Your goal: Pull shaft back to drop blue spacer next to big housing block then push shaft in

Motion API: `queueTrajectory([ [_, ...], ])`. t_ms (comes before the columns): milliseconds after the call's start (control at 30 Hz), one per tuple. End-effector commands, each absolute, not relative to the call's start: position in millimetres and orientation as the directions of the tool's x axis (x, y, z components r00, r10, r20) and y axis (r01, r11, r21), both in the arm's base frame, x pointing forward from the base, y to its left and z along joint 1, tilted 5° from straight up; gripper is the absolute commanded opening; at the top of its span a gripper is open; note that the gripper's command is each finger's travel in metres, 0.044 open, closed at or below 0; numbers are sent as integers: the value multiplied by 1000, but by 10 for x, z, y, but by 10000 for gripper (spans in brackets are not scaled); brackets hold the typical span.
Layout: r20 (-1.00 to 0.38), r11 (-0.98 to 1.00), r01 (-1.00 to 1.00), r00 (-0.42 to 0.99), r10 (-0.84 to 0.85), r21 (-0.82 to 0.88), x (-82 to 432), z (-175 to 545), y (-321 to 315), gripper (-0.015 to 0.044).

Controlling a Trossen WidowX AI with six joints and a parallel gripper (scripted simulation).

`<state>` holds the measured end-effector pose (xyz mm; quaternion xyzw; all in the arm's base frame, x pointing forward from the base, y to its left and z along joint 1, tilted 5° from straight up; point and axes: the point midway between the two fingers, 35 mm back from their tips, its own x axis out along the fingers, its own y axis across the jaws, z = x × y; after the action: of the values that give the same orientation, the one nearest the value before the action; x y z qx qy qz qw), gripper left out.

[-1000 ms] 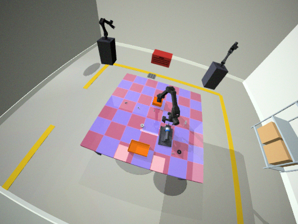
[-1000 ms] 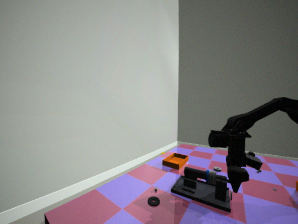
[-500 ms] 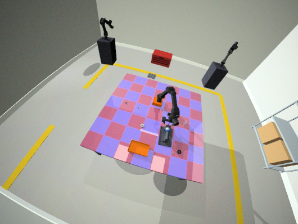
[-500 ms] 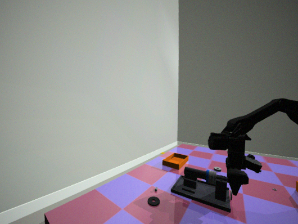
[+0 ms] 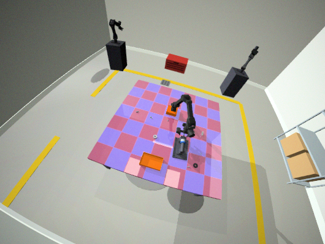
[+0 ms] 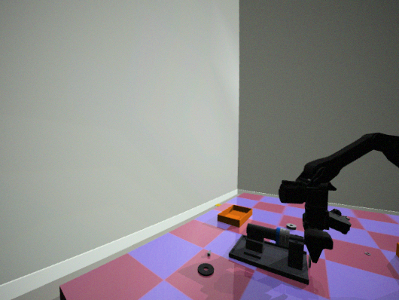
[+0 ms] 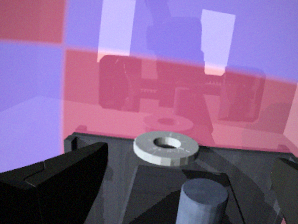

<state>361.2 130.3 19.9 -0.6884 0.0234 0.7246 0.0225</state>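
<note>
The dark fixture (image 5: 176,157) (image 6: 276,261) stands on the table with its housing block (image 6: 254,245) at one end. The blue spacer (image 5: 183,141) (image 6: 278,235) is on the shaft beside the housing, with grey spacers (image 6: 284,238) next to it. The shaft (image 6: 298,238) (image 7: 202,202) runs on through the upright support; its blue-grey end shows low in the wrist view. My gripper (image 5: 184,135) (image 6: 330,245) (image 7: 192,161) is open at this end, its fingers on both sides of the shaft without visible contact. A pale ring (image 7: 150,152) shows beyond the shaft end.
An orange tray (image 5: 151,161) (image 6: 235,216) lies beyond the fixture, and another orange bin (image 5: 172,113) is farther back. A black ring (image 5: 197,165) (image 6: 204,270) lies near the fixture. A light washer (image 5: 155,135) (image 6: 290,226) lies behind it. The upright support (image 6: 296,254) stands close to the gripper.
</note>
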Motion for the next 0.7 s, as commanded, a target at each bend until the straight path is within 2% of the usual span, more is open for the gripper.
queueTrajectory([
  [0,-999,-998,-65,-51,0,3,3612,199,1303,282],
  [333,-999,-998,-65,-51,0,3,3612,199,1303,20],
  [433,-999,-998,-65,-51,0,3,3612,199,1303,0],
  [667,-999,-998,-67,-53,4,-1,3592,200,1305,0],
])
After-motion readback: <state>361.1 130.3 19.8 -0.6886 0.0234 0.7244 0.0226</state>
